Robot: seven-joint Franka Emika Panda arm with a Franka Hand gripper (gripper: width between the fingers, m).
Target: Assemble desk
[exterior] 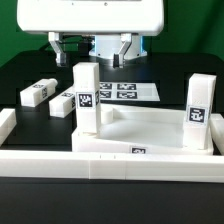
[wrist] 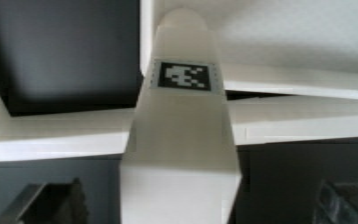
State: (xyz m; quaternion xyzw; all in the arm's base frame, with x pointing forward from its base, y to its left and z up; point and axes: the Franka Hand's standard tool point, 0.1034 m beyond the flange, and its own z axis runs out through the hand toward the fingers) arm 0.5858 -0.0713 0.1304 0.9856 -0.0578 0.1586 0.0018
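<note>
On the black table, the white desk top bears two upright tagged legs; fingers spread.

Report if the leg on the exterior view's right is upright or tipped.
Upright: the leg stands vertical at the top's corner.

White rectangular plastic tray top, lower right of the exterior view: smooth, faint sheen. Upright square white plastic leg, centre: smooth, near matt. Its black-and-white tag: flat, looks like printed paper. Black table surface, upper left: dull, matt, no glare.
</note>
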